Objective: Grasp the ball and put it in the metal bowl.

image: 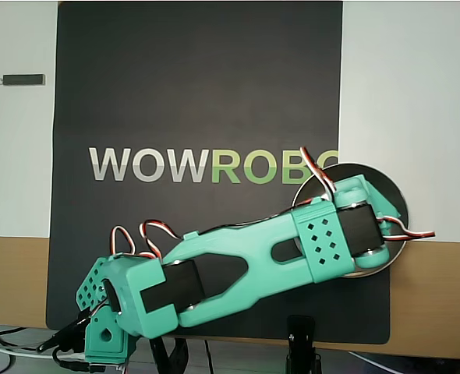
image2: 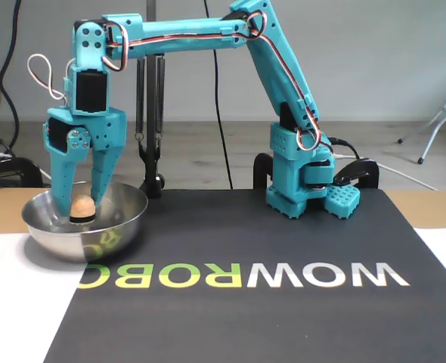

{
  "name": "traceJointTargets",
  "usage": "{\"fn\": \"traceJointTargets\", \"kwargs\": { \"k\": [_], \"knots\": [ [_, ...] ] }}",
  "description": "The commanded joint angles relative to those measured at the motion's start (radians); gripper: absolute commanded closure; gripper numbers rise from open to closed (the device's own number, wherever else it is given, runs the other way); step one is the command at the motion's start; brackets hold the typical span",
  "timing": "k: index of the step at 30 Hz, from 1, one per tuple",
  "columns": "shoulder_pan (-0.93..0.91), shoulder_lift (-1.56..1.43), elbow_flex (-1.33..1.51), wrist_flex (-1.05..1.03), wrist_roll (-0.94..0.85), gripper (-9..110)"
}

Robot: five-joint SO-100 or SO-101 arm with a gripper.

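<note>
I am holding my teal two-finger claw (image2: pixel 81 206) down inside the shiny round metal bowl (image2: pixel 125 219), fingers open around the small peach-orange ball (image2: pixel 82 206). I judge only moving away is remaining.

Pale grey wall (image2: pixel 374 53) behind, wood-toned floor (image2: pixel 200 151) below it, black cables hanging down, white stand legs (image2: pixel 442 121) at right, soft even daylight over a wooden bench (image: pixel 12 280) topped with white sheets.

Peach ball (image2: pixel 82 207) — inside metal bowl (image2: pixel 121 221).
</note>
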State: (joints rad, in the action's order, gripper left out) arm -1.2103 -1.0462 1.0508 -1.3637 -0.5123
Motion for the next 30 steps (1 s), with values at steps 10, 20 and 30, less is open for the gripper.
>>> {"fn": "traceJointTargets", "kwargs": {
  "k": [10,20,30],
  "knots": [
    [-0.002,-0.005,-0.040,0.009,0.005,48],
    [0.000,-0.005,-0.040,0.008,-0.002,49],
    [0.003,-0.006,-0.040,0.008,-0.003,50]
  ]
}}
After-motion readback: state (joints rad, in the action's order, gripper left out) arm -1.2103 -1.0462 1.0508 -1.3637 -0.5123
